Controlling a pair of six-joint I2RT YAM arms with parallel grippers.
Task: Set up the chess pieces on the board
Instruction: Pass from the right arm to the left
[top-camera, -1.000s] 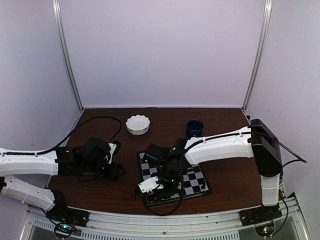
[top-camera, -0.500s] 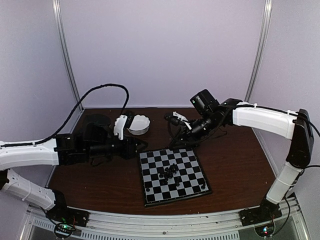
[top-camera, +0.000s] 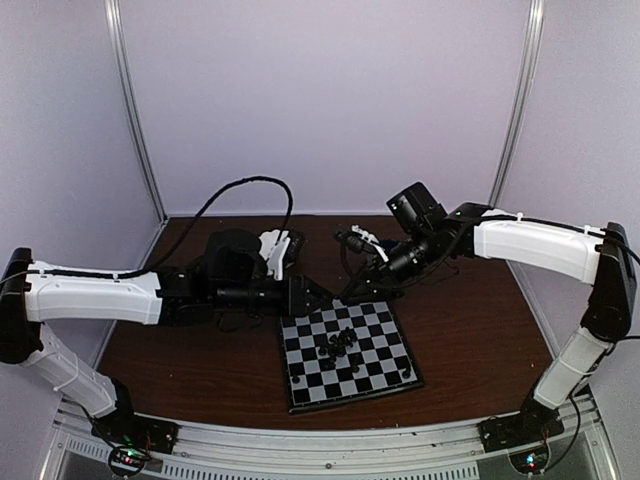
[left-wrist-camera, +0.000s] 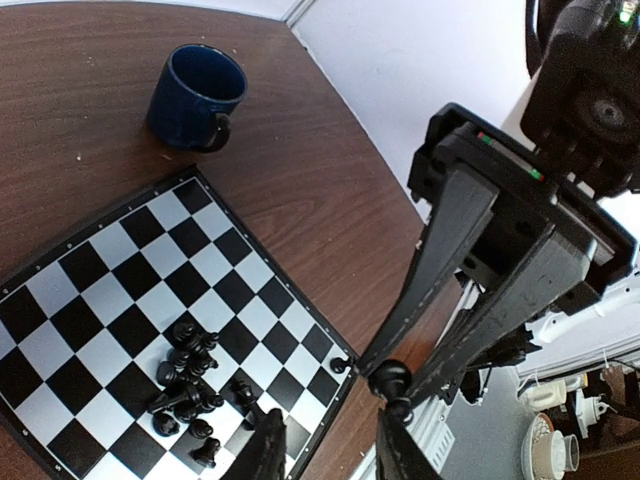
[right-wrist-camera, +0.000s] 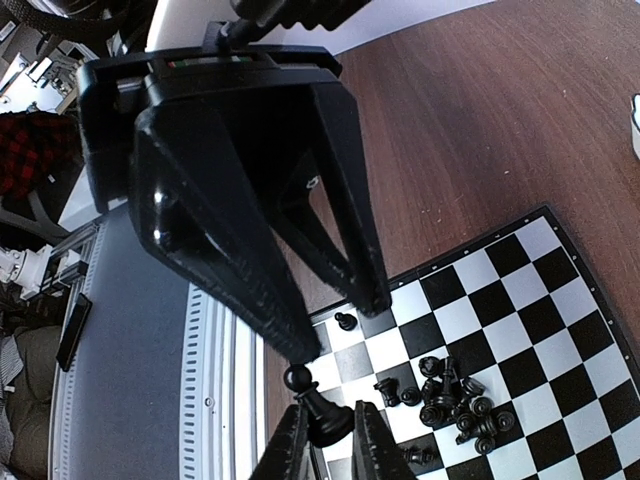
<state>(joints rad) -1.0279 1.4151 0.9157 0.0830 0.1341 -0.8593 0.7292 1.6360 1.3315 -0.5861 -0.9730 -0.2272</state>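
we read this as a hand-over in the air. the right gripper (right-wrist-camera: 330, 440) is clamped on the base of one black piece (right-wrist-camera: 318, 412). the left gripper (left-wrist-camera: 333, 450) has its jaws apart, one fingertip just beside the piece's round head and nothing between them yet. the piece hangs over the far edge of the board (top-camera: 385, 325), clear of it. the other chess pieces (top-camera: 337, 346) lie tumbled in a heap near the board's middle, and the mug (left-wrist-camera: 195, 95) stands just beyond a far corner.

to do this well, we should bring the left jaws squarely around the upper half of the piece and close them fully before the right ones let go. we should also grip across the stem, not on the round head, where it could squirt out.

the piece's long axis runs out along the right fingers, base between them and head pointing away, toward the left gripper. how far it leans from upright we cannot tell. it will need turning base-down before it meets a square.
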